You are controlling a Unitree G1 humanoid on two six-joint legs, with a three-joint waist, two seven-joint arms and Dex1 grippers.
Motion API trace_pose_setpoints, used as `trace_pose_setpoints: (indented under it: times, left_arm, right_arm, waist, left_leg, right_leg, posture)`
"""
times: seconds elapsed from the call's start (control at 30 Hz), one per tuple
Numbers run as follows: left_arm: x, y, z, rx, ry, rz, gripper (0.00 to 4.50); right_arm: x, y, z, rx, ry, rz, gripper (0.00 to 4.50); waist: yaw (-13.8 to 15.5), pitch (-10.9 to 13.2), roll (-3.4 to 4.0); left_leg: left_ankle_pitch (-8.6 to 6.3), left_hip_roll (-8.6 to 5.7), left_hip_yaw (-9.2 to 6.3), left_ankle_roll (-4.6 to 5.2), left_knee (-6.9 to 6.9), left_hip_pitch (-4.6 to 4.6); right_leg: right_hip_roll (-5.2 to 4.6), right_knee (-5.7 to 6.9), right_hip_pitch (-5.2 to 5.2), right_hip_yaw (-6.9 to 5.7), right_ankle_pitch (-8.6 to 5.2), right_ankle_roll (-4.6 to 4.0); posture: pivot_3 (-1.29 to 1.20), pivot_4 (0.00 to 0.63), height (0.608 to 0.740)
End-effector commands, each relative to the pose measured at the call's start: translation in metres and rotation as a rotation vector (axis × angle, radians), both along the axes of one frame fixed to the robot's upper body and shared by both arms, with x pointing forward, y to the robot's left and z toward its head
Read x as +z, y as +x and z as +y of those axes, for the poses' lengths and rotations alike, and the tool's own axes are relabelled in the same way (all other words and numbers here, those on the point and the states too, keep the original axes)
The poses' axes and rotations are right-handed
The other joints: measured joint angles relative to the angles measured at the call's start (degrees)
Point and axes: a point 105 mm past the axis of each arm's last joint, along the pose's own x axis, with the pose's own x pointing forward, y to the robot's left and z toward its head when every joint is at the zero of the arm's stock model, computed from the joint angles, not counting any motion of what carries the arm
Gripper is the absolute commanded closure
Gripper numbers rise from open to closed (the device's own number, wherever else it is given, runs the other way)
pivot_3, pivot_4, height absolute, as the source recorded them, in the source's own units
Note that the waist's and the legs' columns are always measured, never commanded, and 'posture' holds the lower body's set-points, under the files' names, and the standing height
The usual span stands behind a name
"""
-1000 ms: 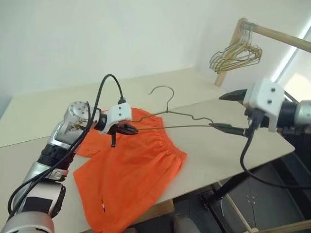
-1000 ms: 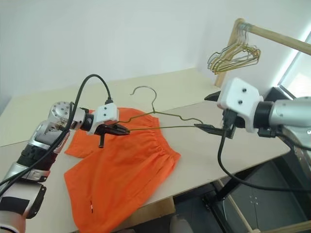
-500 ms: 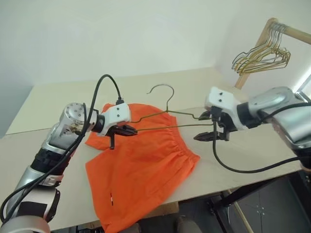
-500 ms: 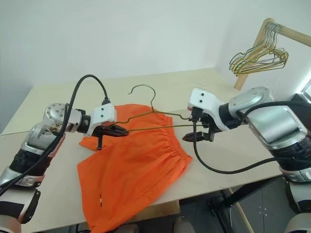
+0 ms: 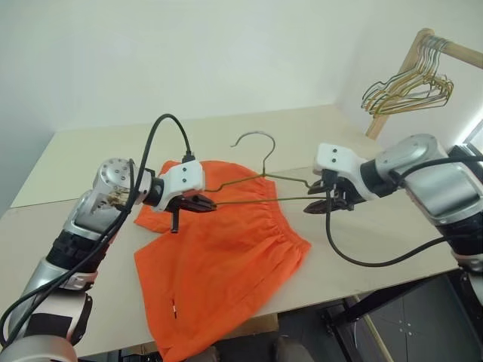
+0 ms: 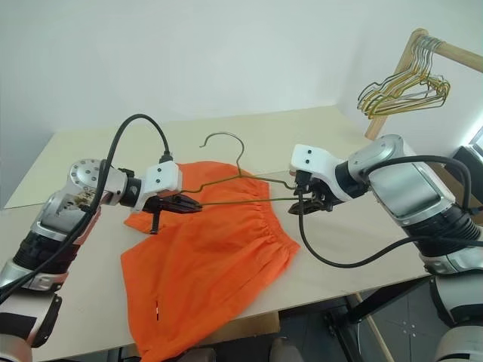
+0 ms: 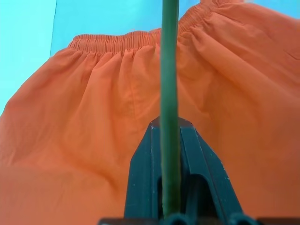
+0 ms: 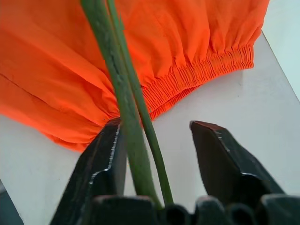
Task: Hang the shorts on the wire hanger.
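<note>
- On the table (image 5: 90, 151), close to the robot, the shorts (image 5: 219, 264) lie flat, waistband on the far right side.
- Just above the shorts, the left gripper (image 5: 205, 204) has its fingers (image 7: 154, 178) shut tight on one end of the wire hanger (image 5: 260, 181).
- At the other end, the right gripper (image 6: 304, 205) has fingers (image 8: 101, 159) partly open around the wire, one touching it.
- Far right, a bunch of gold hangers (image 5: 407, 87) hangs from a wooden rail (image 5: 453, 49).
</note>
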Motion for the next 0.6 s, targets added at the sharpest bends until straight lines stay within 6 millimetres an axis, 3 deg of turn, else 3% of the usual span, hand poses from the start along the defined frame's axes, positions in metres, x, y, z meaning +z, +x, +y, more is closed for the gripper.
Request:
trace_pose_setpoints:
  times: [0.03, 0.13, 0.33, 0.37, 0.47, 0.6]
  left_arm:
    - [0.013, -0.003, -0.002, -0.034, -0.003, -0.054, 4.50]
    - [0.013, -0.005, -0.001, -0.043, -0.001, -0.054, 4.50]
    - [0.018, -0.004, -0.002, -0.083, -0.071, -0.109, 4.50]
    - [0.021, -0.006, -0.002, -0.114, -0.107, -0.119, 3.96]
    - [0.031, -0.014, -0.002, -0.189, -0.207, -0.092, 3.13]
    - [0.036, -0.003, 0.002, -0.140, -0.274, -0.127, 2.11]
  right_arm:
    - [0.005, 0.003, 0.002, 0.032, -0.027, -0.042, 3.33]
    - [0.004, 0.004, 0.002, 0.044, -0.032, -0.043, 4.36]
    - [0.004, -0.002, -0.001, 0.064, -0.020, -0.027, 4.47]
    - [0.004, -0.004, -0.001, 0.064, -0.010, -0.026, 4.50]
    - [0.004, -0.010, -0.003, 0.058, 0.018, -0.012, 4.50]
    - [0.000, -0.026, -0.011, 0.033, 0.060, 0.029, 4.50]
  waist:
    - [0.0, 0.0, 0.00]
    - [-0.1, 0.0, 0.00]
    - [0.1, 0.0, 0.01]
    - [0.2, 0.0, 0.01]
    - [0.2, 0.0, 0.00]
    - [0.4, 0.0, 0.01]
  left_leg:
    - [0.00, 0.00, 0.00, 0.00, 0.00, 0.00]
    - [0.00, 0.00, 0.00, 0.00, 0.00, 0.01]
    - [0.00, -0.01, -0.01, -0.01, 0.00, 0.01]
    - [0.00, -0.01, -0.02, -0.01, 0.00, 0.00]
    - [0.01, 0.00, -0.04, -0.02, 0.02, -0.02]
    - [0.01, 0.00, -0.08, -0.01, 0.02, 0.00]
  right_leg:
    - [0.00, 0.00, 0.00, 0.00, 0.00, 0.00]
    - [0.01, 0.01, 0.00, 0.00, 0.00, 0.00]
    - [0.00, 0.02, 0.01, -0.01, 0.00, 0.00]
    - [-0.01, 0.01, 0.01, -0.02, 0.00, 0.00]
    - [-0.02, 0.00, 0.00, -0.05, 0.00, 0.00]
    - [-0.04, -0.02, 0.04, -0.08, 0.00, 0.00]
  posture:
    - [-0.03, 0.000, 0.740]
    - [-0.02, 0.000, 0.740]
    - [-0.02, 0.000, 0.740]
    - [-0.03, 0.000, 0.740]
    - [-0.03, 0.000, 0.740]
    - [-0.04, 0.000, 0.740]
